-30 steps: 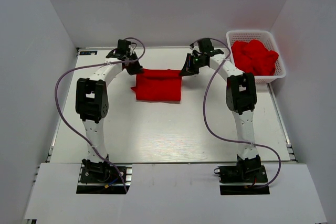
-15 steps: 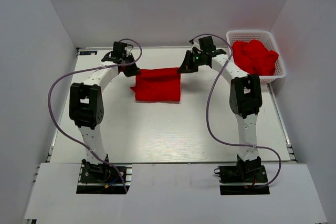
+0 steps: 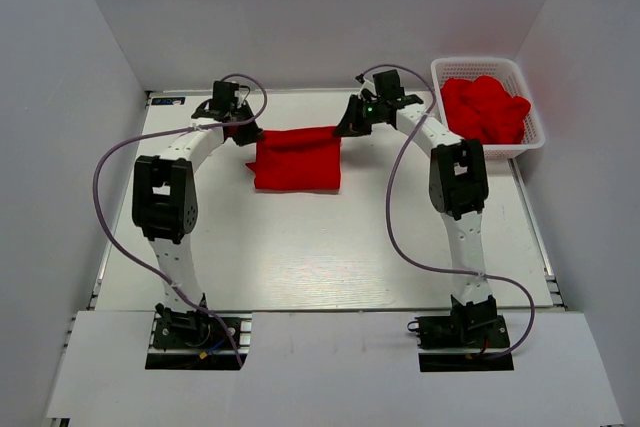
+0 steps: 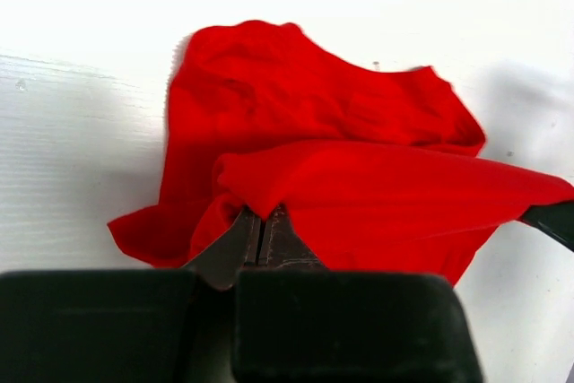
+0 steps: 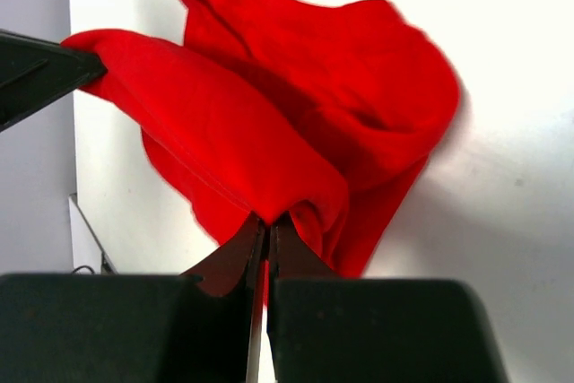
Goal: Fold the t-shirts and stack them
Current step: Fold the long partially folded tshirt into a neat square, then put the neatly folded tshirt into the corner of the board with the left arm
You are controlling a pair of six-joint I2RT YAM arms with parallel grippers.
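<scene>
A red t-shirt (image 3: pixel 297 159) lies on the white table (image 3: pixel 320 247). It is on the far side, between the two arms. From above it looks like a rough square, folded over.

The left gripper (image 3: pixel 243 132) is at the far left corner of the shirt. Its two fingers are pinched tight on a bit of the red cloth. The left wrist camera shows the cloth bunched up right where the fingertips meet.

The right gripper (image 3: pixel 346 127) is at the far right corner of the shirt. Its fingers are pinched tight on the cloth too, with a small fold caught between the tips.

The edge of the shirt between the two grippers is lifted off the table. It is pulled out like a band from one gripper to the other. The rest of the shirt lies under it on the table, soft and wrinkled.

A white plastic basket (image 3: pixel 500 150) sits at the far right corner of the table. Inside it is a pile of red t-shirts (image 3: pixel 485 107), all crumpled up. The basket is apart from the held shirt, past the right arm.
</scene>
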